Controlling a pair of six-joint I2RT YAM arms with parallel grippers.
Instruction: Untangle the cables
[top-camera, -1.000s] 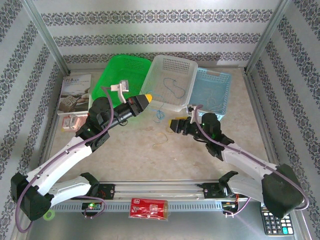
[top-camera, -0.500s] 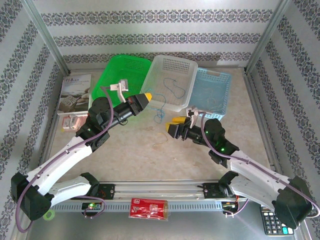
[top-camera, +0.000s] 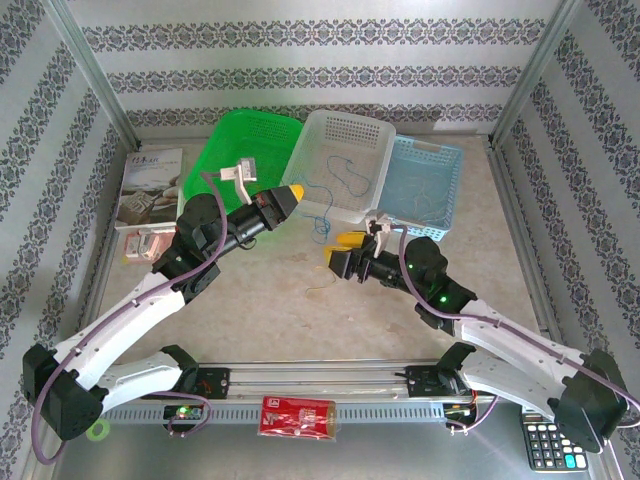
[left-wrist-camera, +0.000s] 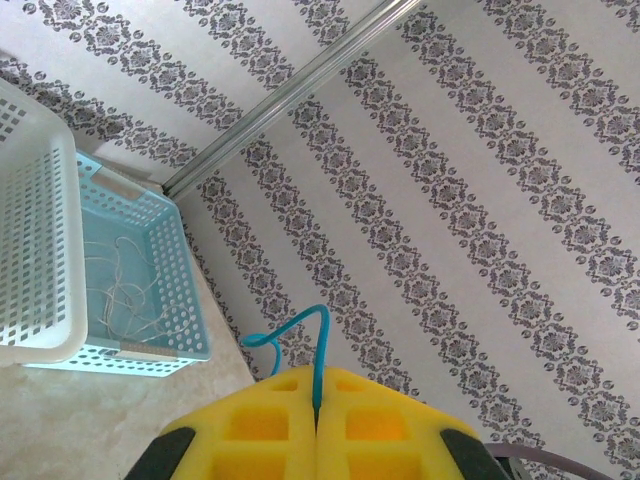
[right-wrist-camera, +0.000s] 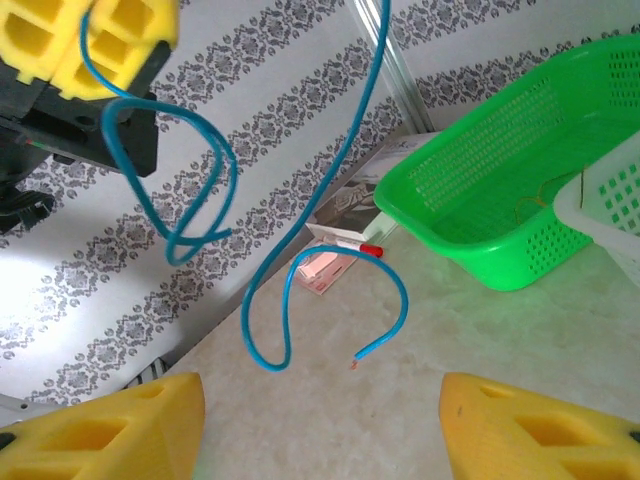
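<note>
Moved: right gripper (top-camera: 333, 252) is reaching further left than a second ago, coming in under the hanging cord, while the left arm is staying where it was
Left gripper (top-camera: 293, 194): clenched, pinching the top end of the blue cable (left-wrist-camera: 319, 350) between its yellow pads and holding it high so the rest is hanging clear of the table (top-camera: 260, 300)
Blue cable: dangling in loose curls between the two arms, its free end hanging in the air just ahead of the right gripper
Right gripper: jaws standing apart and gripping nothing, with the lowest loop lying in front of the gap, probably lining up to take the cord lower down
Other cables: a dark one is lying in the white basket (top-camera: 345, 128), pale ones in the blue basket (top-camera: 440, 152)
Why: lifting is letting the curls fall open, so a second grip can be pulling them straight
</note>
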